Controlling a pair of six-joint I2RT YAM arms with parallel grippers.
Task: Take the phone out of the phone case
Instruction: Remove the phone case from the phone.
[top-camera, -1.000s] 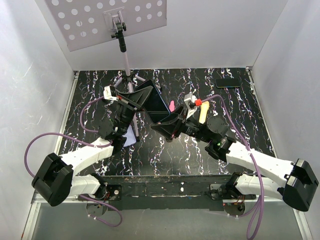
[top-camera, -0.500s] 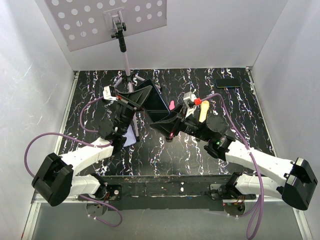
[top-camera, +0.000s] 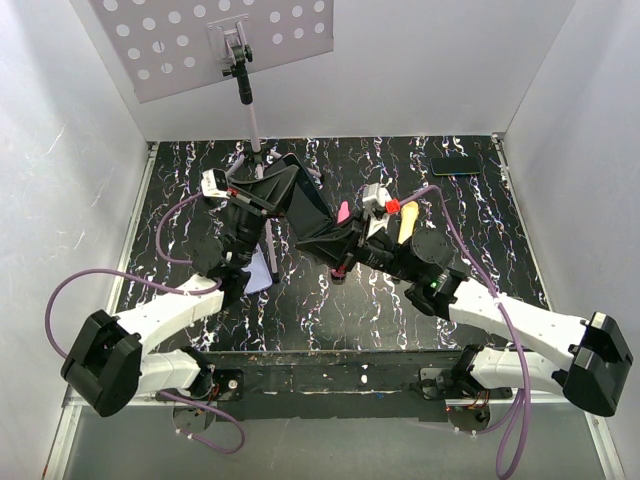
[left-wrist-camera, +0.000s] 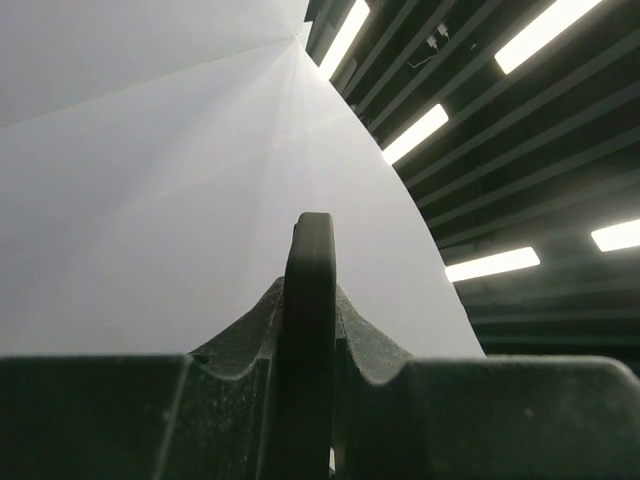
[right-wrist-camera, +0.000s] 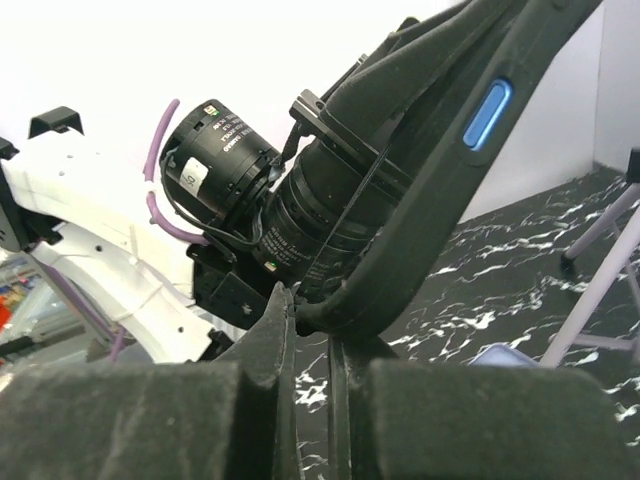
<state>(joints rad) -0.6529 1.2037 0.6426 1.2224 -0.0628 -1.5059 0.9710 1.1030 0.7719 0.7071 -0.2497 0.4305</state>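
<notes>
Clenched on opposite ends of the phone (top-camera: 308, 210), the left gripper (top-camera: 272, 190) and right gripper (top-camera: 325, 241) brace it aloft (phone case (top-camera: 256, 273) seemingly still on it).

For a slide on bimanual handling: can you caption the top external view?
The left tool and right tool each grip the dark phone, held between them above the black marbled table.

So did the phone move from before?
Yes. In the top view the phone has swung a little to the left, closer to the tripod pole, which stayed put.
</notes>
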